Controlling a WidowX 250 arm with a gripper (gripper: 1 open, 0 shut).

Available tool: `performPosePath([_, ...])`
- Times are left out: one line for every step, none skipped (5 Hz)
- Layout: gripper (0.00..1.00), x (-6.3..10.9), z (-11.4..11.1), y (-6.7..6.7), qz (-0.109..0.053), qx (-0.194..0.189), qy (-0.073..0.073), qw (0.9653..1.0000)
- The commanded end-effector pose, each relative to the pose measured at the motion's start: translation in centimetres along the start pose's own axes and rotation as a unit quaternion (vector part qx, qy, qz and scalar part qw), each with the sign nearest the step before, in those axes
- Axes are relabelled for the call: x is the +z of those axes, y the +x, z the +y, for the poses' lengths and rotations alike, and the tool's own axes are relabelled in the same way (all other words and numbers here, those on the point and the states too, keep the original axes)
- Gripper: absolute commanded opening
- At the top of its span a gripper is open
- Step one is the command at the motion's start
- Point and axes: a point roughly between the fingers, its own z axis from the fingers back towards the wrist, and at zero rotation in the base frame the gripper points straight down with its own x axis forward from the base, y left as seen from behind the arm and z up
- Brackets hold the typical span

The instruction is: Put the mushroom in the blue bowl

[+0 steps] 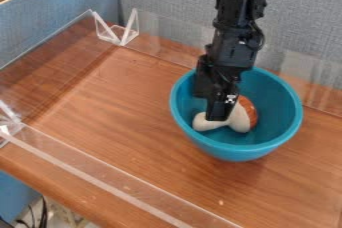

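One relation matters to you now: the mushroom [223, 115] lies directly under the gripper [218, 105], on the floor of the blue bowl [274, 122], and nothing appears to be pinching it. You see it on its side, its cream stem reaching out to the picture's left of the fingers and low, its reddish-brown cap showing on the picture's right of them, so its long axis runs roughly across the bowl, crosswise to the downward-pointing fingers. The dark fingers partly cover its middle, so you cannot tell from this view whether a fingertip is touching it or hanging just above it.

You can read the jaws as spread wide and holding nothing; the mushroom rests on the bowl's bottom by itself, a little toward the near-left of the bowl's centre.

Outward from the fingers, the bowl's teal wall rises on every side of the gripper, nearer on the picture's left than on the right. The bowl itself stands on the wooden table [120, 112], with the clear barrier [114, 27] close behind it.

By my judgement the placing is done and what remains is clearing out. Since the mushroom sits straight below, you would want the path away to go straight up, so that no finger drags the stem or catches the near rim.
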Motion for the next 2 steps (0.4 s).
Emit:
performPosePath([1.0, 2.69, 0.73, -0.17, -0.031, 0.015, 0.025, 0.9991])
performPosePath([1.0, 2.76, 0.78, -0.33, -0.031, 0.022, 0.024, 0.999])
